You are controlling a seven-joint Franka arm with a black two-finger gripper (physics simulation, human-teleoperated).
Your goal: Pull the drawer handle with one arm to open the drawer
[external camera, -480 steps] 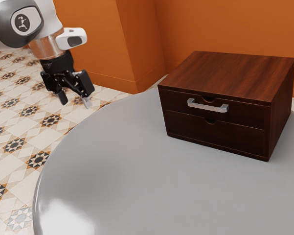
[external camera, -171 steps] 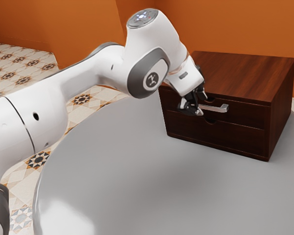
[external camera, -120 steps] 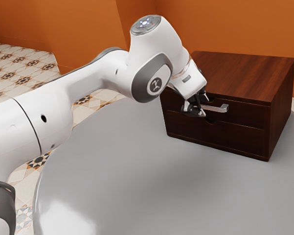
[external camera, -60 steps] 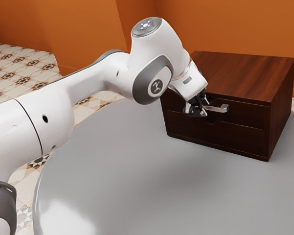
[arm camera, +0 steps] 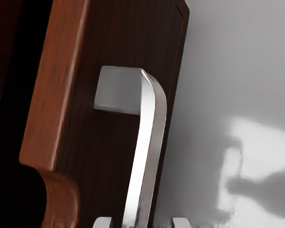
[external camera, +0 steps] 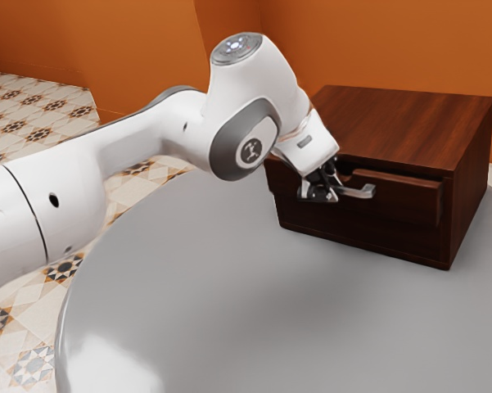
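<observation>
While the fingers [external camera: 314,193] clench the handle [external camera: 356,191], top drawer [external camera: 397,195] sits partway out | left: pull further, I'd guess

The white arm stretched in from the exterior view's left of the drawer handle [external camera: 356,191], with its big elbow joint raised above and left of that handle. The wrist sloped down toward it. The black gripper [external camera: 321,191] was clamped on the handle's left end, its fingertips [arm camera: 103,221] on either side of the bar.
</observation>
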